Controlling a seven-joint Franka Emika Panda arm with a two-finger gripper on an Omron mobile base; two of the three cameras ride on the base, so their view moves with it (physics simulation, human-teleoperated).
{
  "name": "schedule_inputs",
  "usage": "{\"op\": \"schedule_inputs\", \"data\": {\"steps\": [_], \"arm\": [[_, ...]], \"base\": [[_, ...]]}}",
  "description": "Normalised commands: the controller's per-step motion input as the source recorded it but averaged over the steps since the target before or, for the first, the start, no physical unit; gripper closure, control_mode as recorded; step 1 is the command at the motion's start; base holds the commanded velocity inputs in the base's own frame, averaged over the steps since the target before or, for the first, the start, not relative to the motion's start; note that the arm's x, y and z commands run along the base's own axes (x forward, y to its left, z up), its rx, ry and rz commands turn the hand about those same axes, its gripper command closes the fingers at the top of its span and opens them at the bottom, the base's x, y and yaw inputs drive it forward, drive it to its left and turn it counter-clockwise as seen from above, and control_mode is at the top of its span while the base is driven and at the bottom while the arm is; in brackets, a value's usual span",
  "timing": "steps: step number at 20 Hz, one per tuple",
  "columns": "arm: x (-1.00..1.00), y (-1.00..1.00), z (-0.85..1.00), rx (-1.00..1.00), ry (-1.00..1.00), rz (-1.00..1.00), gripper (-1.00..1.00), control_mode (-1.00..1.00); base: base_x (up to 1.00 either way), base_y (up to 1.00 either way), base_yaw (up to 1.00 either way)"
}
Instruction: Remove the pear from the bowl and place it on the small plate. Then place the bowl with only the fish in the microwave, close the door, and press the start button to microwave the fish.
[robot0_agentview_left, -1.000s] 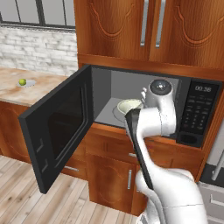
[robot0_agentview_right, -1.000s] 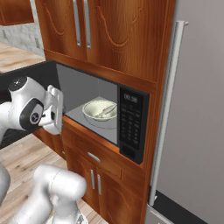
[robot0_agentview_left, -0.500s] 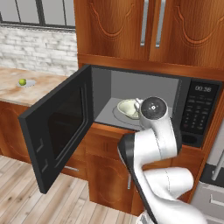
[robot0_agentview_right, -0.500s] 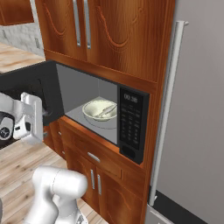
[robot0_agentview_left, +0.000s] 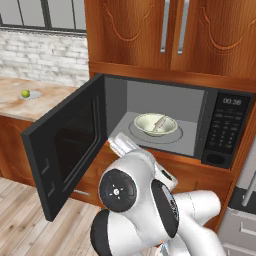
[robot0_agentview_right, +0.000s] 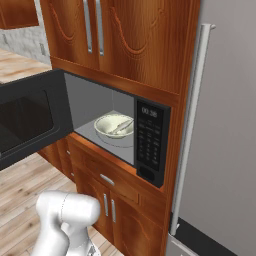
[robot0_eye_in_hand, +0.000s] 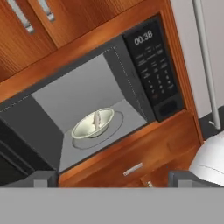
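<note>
Bowl (robot0_agentview_left: 155, 124) with fish (robot0_eye_in_hand: 96, 120) sits centred on the microwave (robot0_agentview_right: 125, 131) turntable; my gripper (robot0_eye_in_hand: 111, 178) spread wide, empty, ready for the door (robot0_agentview_left: 65, 149).

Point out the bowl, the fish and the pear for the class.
bowl (robot0_agentview_left: 144, 121): left base view, on its left inner wall.
fish (robot0_eye_in_hand: 96, 120): hand view, on its body, inside the bowl.
pear (robot0_agentview_left: 25, 93): left base view, on its middle, on the far counter.
</note>
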Motion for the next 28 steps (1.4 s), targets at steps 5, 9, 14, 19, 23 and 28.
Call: {"op": "schedule_inputs", "data": {"steps": [5,9,14,19,23,28], "arm": [[-0.71,0.88,-0.09,-0.33,-0.25,0.19,-1.00,-1.00],[0.08,1.00,-0.16,-0.29,-0.10,0.21,-1.00,-1.00],[0.29,1.00,-0.14,-0.25,0.00,0.10,-1.00,-1.00],[0.08,1.00,-0.14,-0.18,0.00,0.02,-1.00,-1.00],[0.62,1.00,-0.21,-0.06,0.03,-0.06,-1.00,-1.00],[0.66,1.00,-0.32,-0.07,0.05,-0.09,-1.00,-1.00]], "base": [[0.00,0.00,0.00],[0.00,0.00,0.00],[0.00,0.00,0.00],[0.00,0.00,0.00],[0.00,0.00,0.00],[0.00,0.00,0.00]]}}
